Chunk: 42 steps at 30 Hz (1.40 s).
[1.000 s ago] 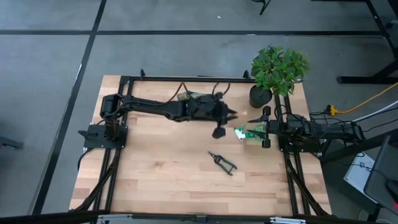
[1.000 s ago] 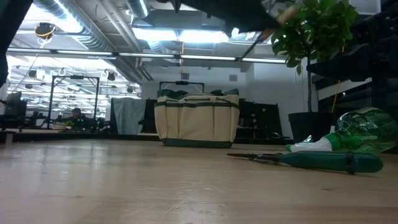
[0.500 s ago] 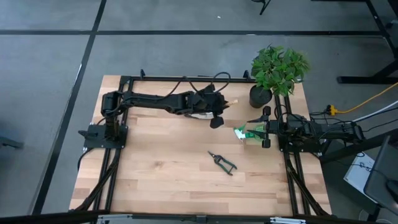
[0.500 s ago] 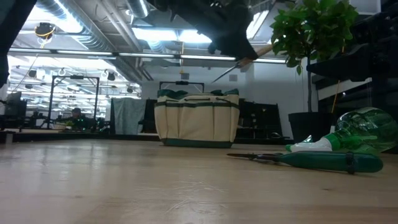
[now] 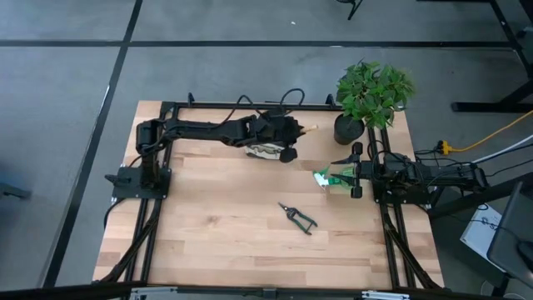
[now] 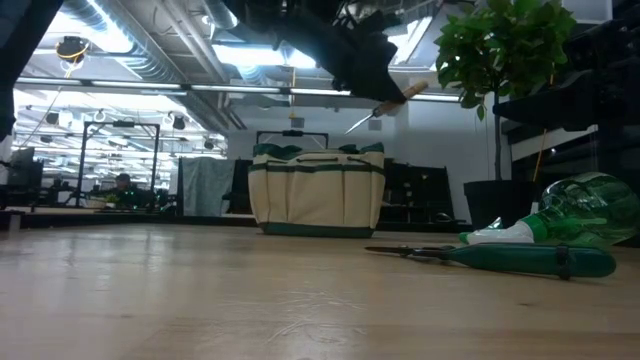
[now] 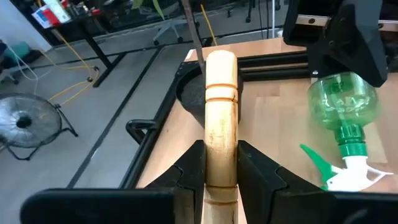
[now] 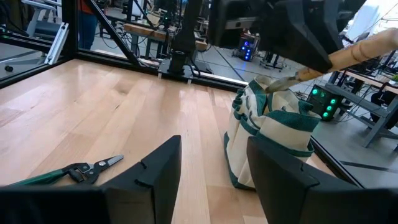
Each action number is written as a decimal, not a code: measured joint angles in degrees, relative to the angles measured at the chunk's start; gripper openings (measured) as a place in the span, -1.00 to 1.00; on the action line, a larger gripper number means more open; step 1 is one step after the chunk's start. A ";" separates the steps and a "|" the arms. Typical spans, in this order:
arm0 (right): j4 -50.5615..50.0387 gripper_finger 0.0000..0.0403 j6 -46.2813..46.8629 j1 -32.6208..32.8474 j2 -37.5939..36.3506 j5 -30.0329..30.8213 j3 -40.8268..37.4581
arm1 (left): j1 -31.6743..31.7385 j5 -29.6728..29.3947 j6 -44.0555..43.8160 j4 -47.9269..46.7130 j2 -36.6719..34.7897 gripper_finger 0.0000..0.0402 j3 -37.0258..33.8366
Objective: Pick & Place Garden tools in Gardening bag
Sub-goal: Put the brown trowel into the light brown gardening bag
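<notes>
While our left gripper [image 7: 221, 163] is clamping the wooden-handled tool [image 7: 221, 124] above the bag [image 6: 317, 190] at the counter's [image 5: 216, 225] twelve o'clock, our right jaws are waiting part-open at three o'clock; we are risking the tip snagging the bag's rim and tipping it.

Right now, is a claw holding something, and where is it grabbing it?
Yes. The left claw grips a wooden-handled tool by its handle, above the gardening bag. The right claw holds nothing.
</notes>
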 joint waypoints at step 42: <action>0.00 -0.08 0.01 0.00 0.00 -0.04 0.00 | 2.21 9.83 -2.02 7.19 -2.91 -0.67 -5.21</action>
